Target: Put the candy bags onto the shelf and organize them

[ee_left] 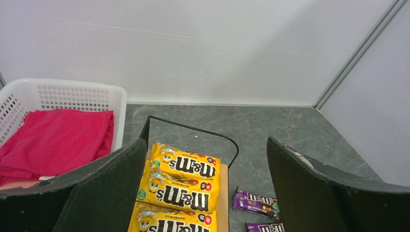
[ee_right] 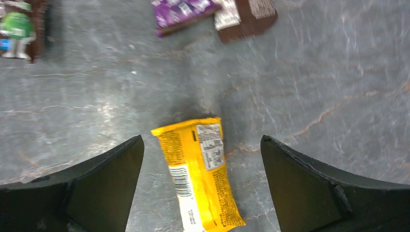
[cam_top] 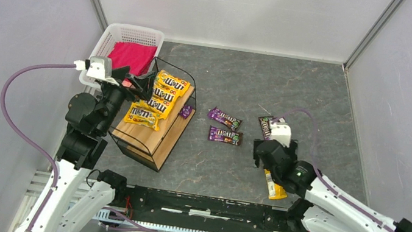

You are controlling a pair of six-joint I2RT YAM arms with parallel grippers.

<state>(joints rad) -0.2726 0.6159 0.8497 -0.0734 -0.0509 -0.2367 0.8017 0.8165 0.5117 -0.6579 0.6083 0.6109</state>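
The left arm (cam_top: 59,192) and right arm (cam_top: 343,210) are basically white shells with chunky black joints, each trailing a purple cable (cam_top: 4,92), plus plain matte black claw fingers (ee_left: 87,193).

Four bags (cam_top: 155,101) lie in a row on the shelf (cam_top: 153,142), with a basket (cam_top: 118,34) holding a cloth (cam_top: 131,57) just behind and left of it, a pair of bags (cam_top: 224,135) on the table (cam_top: 246,79) to its right, and three further bags (cam_top: 274,189) beyond those.
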